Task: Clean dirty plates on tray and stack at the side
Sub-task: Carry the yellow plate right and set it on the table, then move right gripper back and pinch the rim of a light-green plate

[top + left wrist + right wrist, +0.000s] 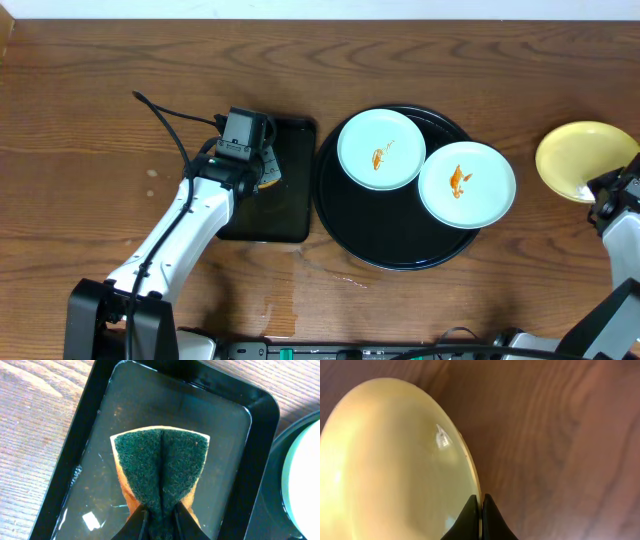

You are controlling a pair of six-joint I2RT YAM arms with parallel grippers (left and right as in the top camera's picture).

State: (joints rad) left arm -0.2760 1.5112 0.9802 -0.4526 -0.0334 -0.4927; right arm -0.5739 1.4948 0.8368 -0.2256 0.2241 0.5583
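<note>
Left gripper is pinching the green-faced sponge into a fold over the wet rectangular tray, probably soaking it for scrubbing. Right gripper is clamping the rim of the yellow plate, keeping it at the table's right side, off the round black tray, likely to begin the stack. Its surface is looking glossy and smear-free. Farther off, 2 mint plates are lying on that tray, each showing orange sauce.
</note>
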